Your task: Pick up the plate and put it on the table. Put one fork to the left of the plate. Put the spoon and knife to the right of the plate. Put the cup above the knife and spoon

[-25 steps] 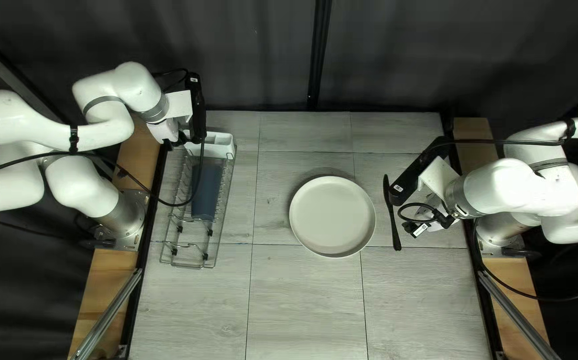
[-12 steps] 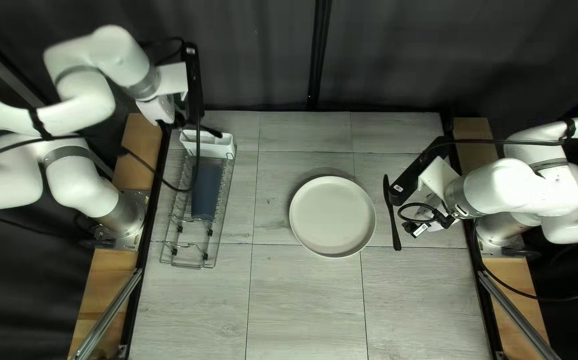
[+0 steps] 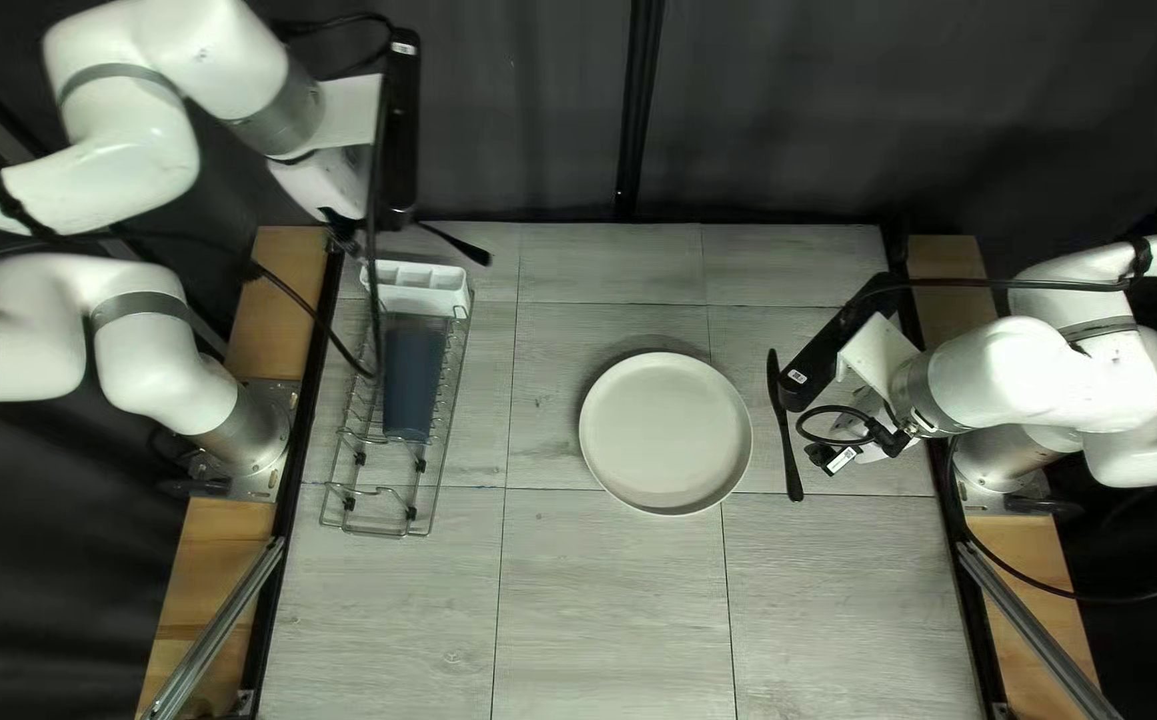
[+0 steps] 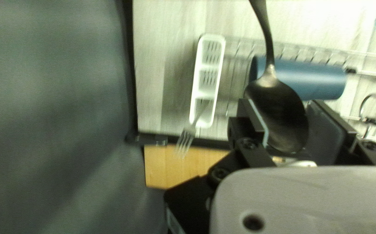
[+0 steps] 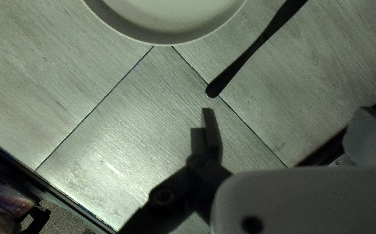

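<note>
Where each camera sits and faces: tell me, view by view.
Top left: above the near edge, slanting down at the table; my left arm and right arm show.
Left wrist: on my left arm, along my left gripper, closed on the spoon, toward the white holder.
Right wrist: on my right arm, along my open right gripper, toward the table.
Top left and right wrist share the plate.

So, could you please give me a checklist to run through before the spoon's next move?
1. Plate flat on the table: ok.
2. Knife to the plate's right: ok.
3. Left gripper shut on the spoon: ok, by the bowl.
4. Grip firm enough for the carry: cannot tell.
5. Fork to the plate's left: not ok, it stands in the white caddy.
6. Cup above knife and spoon: not ok, it lies in the wire rack.
</note>
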Robot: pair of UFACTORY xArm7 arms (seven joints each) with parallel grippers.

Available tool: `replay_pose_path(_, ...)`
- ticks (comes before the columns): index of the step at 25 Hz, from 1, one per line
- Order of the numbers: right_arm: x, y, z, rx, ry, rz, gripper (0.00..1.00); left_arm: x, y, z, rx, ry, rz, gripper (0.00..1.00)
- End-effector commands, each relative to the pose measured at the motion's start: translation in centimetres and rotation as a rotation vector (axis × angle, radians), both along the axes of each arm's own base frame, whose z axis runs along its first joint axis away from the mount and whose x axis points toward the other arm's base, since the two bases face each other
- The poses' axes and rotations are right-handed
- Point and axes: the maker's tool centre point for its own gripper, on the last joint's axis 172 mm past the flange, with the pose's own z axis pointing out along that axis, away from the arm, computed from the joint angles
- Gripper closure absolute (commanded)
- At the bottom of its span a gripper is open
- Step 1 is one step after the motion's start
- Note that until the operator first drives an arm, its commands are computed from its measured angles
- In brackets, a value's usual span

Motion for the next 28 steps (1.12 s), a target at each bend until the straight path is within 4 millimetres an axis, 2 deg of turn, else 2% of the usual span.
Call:
replay_pose_path(1,0.0,0.0,0.0,0.000,0.000,0.000,0.00,5.3,-2.9,-1.2,-0.023,-0.043,-0.093,1.00)
replay_pose_path(8,0.0,0.0,0.0,0.000,0.000,0.000,0.00,5.2,-2.8,-1.4,-0.041,-0.047,-0.083,1.00)
replay_pose_path(13,0.0,0.0,0.0,0.000,0.000,0.000,0.00,8.7,-4.9,-2.6,-0.045,-0.051,-0.111,1.00)
replay_pose_path(16,0.0,0.0,0.0,0.000,0.000,0.000,0.00,9.7,-6.3,-3.1,-0.051,-0.051,-0.129,1.00)
replay_pose_path(19,0.0,0.0,0.0,0.000,0.000,0.000,0.00,11.5,-8.1,-4.8,-0.067,-0.073,-0.166,1.00)
replay_pose_path(25,-0.1,0.2,-0.2,-0.013,0.003,0.018,0.00,11.6,-8.1,-4.9,-0.068,-0.076,-0.170,1.00)
replay_pose_path(28,1.9,0.2,-0.3,-0.020,-0.040,0.064,0.00,11.6,-8.1,-4.9,-0.068,-0.076,-0.170,1.00)
